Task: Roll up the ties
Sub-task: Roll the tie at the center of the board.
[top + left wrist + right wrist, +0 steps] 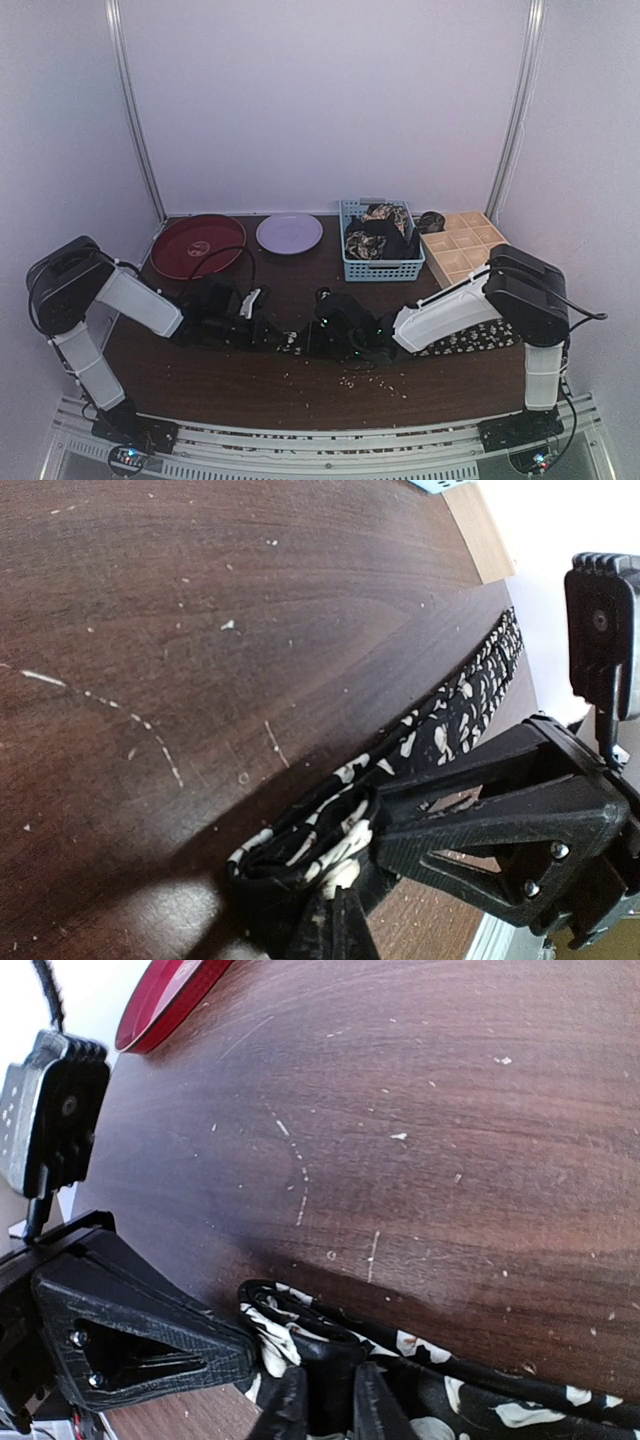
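Tie point(455, 715) lies flat along the near-right worktop point(230, 385), its left end coiled into a small roll near centre. Left claw point(335, 920) is pressed together on that roll. Right claw point(330, 1405) pinches the strip just right of it.

Top view high above the near edge of the bench point(300, 385), looking down and forward across all of it, left wrist view close and low, facing the right pincer point(385, 825), right wrist view equally close, facing the left pincer point(245, 1345), both sharing the rolled end of the tie point(400, 748)
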You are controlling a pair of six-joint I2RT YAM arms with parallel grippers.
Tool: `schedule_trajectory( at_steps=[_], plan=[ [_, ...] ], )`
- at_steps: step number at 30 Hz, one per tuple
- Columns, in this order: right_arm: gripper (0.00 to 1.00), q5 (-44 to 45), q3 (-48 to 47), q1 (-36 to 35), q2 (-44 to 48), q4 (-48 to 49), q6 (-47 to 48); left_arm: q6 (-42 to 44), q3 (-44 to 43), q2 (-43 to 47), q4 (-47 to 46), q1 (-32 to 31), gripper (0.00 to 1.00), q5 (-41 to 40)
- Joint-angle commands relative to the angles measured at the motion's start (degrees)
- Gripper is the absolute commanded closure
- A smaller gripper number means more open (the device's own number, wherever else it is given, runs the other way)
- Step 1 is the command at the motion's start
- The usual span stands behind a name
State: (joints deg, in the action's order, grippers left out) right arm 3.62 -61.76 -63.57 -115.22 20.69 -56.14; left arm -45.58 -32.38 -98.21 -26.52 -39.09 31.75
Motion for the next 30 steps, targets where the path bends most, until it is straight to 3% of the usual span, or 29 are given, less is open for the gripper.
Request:
schedule_trajectory(
  at_steps=[1, 4, 12, 23, 30],
  plan=[
    [0.84, 0.98, -1.55, -0.31, -1.27, -1.69, 0.59, -0.44, -0.49, -0.22, -0.51, -0.29, 1.0, -2.02],
    [0.86, 1.01, -0.79, -0.25, -1.94, -1.72, 0.51, -1.3, 0.39, 2.26, 0.25, -0.33, 1.0, -3.67],
    [0.86, 1.35, -1.19, -0.23, -3.58, -2.9, 1.26, 0.67, -0.83, 7.68, 15.64, 0.85, 1.0, -17.5],
    [0.87, -2.86, -8.81, -2.53, -8.72, -3.93, 0.2, 1.53, 5.87, 13.52, 18.12, 8.24, 1.0, -15.01],
    [0.85, -2.0, -10.53, -2.86, -9.47, -5.24, 0.62, 2.7, 8.95, 11.94, 10.8, 7.99, 1.0, -6.92]
  ],
)
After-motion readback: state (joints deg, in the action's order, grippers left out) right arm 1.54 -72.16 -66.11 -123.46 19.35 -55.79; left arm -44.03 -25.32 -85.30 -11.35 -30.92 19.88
